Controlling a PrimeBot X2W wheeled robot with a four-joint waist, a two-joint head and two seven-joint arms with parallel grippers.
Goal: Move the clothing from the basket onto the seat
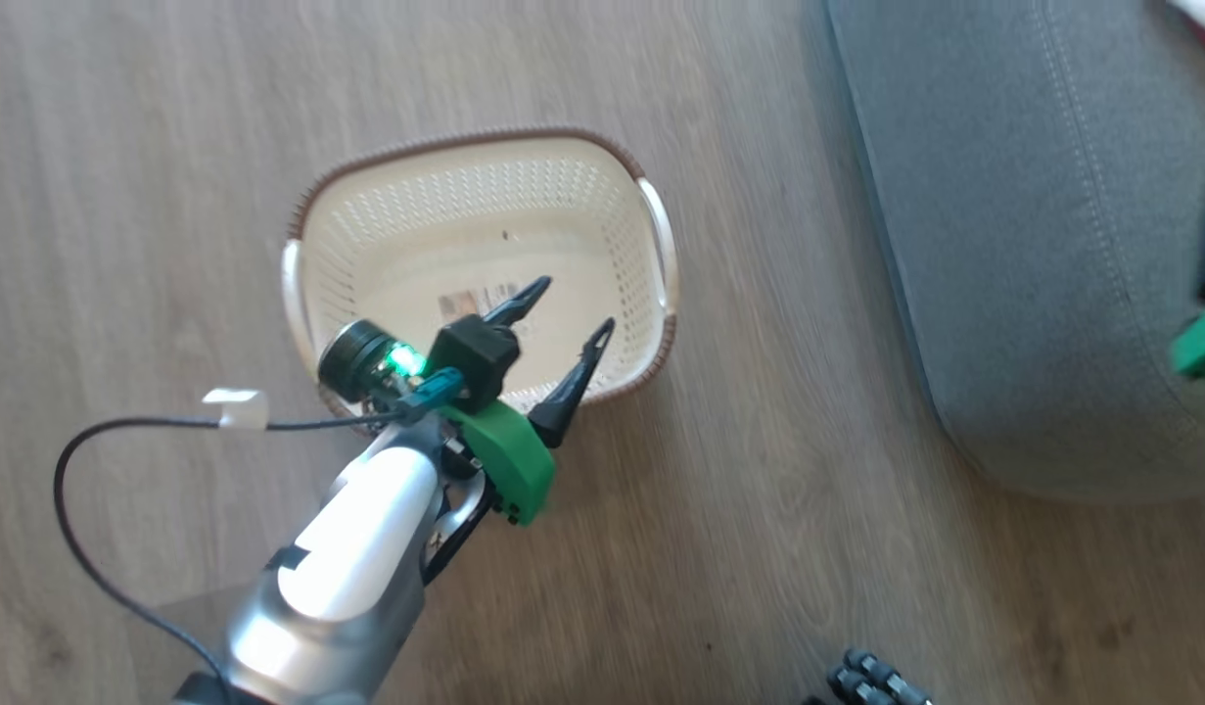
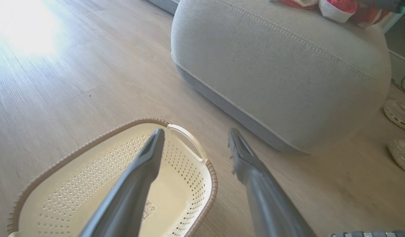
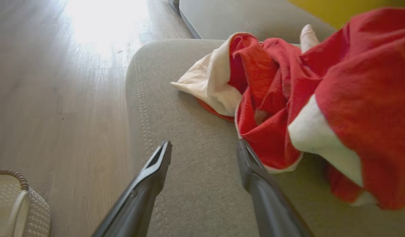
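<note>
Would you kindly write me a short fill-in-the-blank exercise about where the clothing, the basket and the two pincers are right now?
The ____ and white clothing lies on the grey seat.
The cream basket stands on the wooden ____.
The left pincer hangs over the ____.
Above the seat, the right pincer holds its jaws ____.
Missing words: red; floor; basket; open.

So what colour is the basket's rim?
The rim is brown, best in the head view.

Bare floor (image 1: 778, 470) lies open between basket (image 1: 465, 137) and seat (image 1: 1003, 245); clothing (image 3: 271, 98) heaps over part of the seat.
</note>
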